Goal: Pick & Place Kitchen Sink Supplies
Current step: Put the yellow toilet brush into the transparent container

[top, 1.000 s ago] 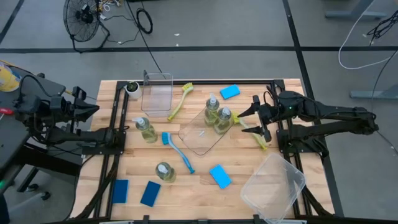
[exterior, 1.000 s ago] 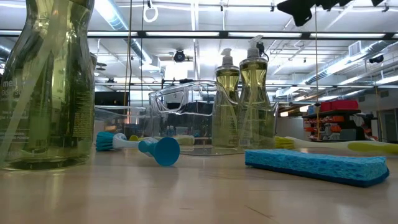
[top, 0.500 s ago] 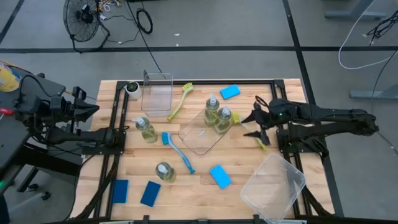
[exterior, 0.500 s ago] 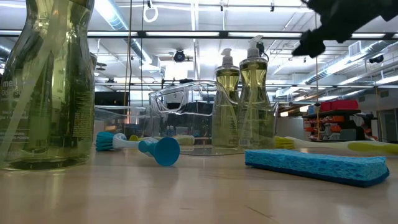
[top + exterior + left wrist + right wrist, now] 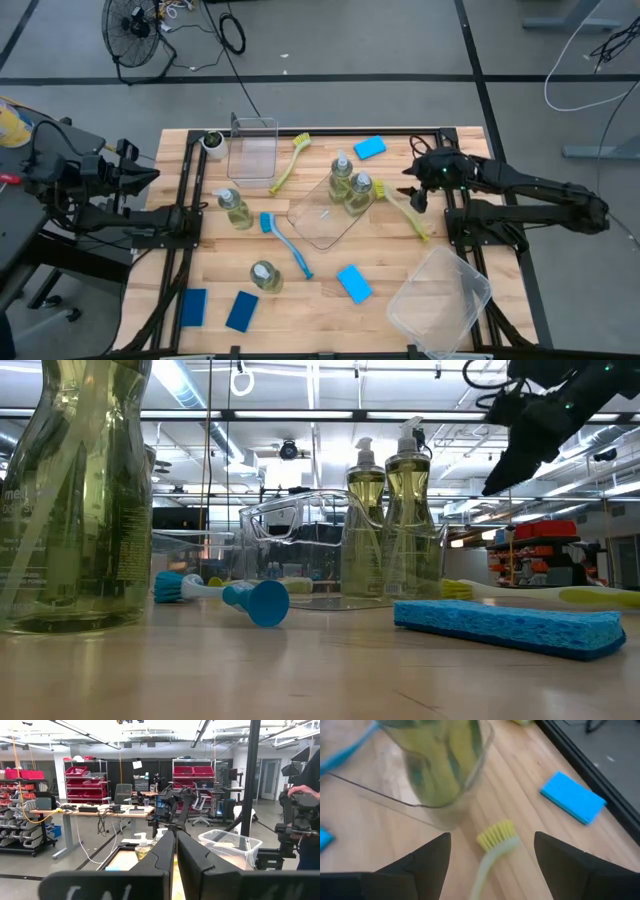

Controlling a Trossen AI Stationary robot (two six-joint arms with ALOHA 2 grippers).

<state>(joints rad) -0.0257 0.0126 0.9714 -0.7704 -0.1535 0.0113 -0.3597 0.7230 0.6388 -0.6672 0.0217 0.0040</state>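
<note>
The high view shows the full layout: two bottles [image 5: 350, 184] stand touching each other in the far corner of a clear flat tray [image 5: 318, 222] at table centre; a third bottle [image 5: 237, 209] stands left of the tray; a fourth [image 5: 265, 275] stands nearer, toward the front; a blue brush [image 5: 285, 242] lies between them; one yellow-green brush [image 5: 288, 160] lies beside a clear bin [image 5: 251, 149] at the far side; a second yellow-green brush [image 5: 404, 208] lies just right of the tray; sponges lie at far right [image 5: 369, 148], near centre [image 5: 353, 283] and near left [image 5: 218, 309]; a large clear bin [image 5: 440, 297] sits at near right.

The low view shows the two tray bottles, one sponge, the blue brush head and one large bottle close up; it places the right gripper [image 5: 520, 435] well above the table surface.

The right wrist view alone shows the brush head [image 5: 497, 836] directly between the spread fingers [image 5: 422, 857], apart from both; a bottle in the tray is just beyond.

Right gripper [image 5: 413, 190]: released, jaws wide, hanging above the yellow-green brush head; arm reaching in from the right.

Left gripper [image 5: 175, 852]: clenched on nothing; arm waiting off the left table edge, seen level in its wrist view.
</note>
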